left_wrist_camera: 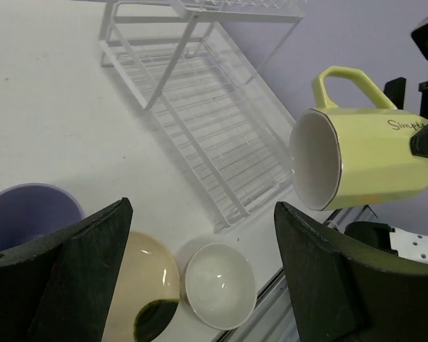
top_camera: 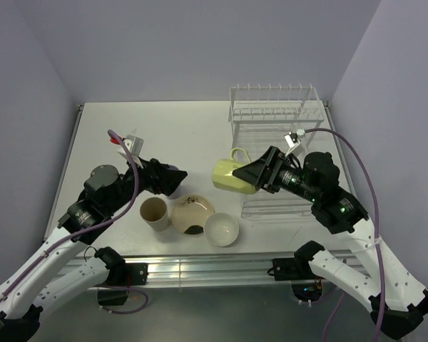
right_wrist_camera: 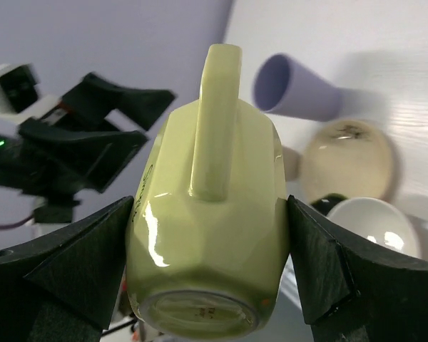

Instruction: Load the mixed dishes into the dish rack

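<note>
My right gripper (top_camera: 253, 174) (right_wrist_camera: 210, 242) is shut on the pale yellow-green mug (top_camera: 232, 176) (right_wrist_camera: 210, 206) and holds it on its side in the air, left of the white wire dish rack (top_camera: 278, 142), mouth toward the left arm. The mug also shows in the left wrist view (left_wrist_camera: 364, 160). My left gripper (top_camera: 172, 178) (left_wrist_camera: 200, 214) is open and empty above the table, next to the upright lavender tumbler (left_wrist_camera: 25, 214) (right_wrist_camera: 296, 89). The tan tumbler (top_camera: 154, 212), cream plate (top_camera: 192, 214) (left_wrist_camera: 146, 285) and small white bowl (top_camera: 221, 229) (left_wrist_camera: 220, 285) sit in a row near the front edge.
The rack (left_wrist_camera: 214, 128) holds no dishes; its upright prongs are at the far end by the back wall. Walls close in the table at back, left and right. The metal front rail (top_camera: 214, 267) runs just beyond the bowl.
</note>
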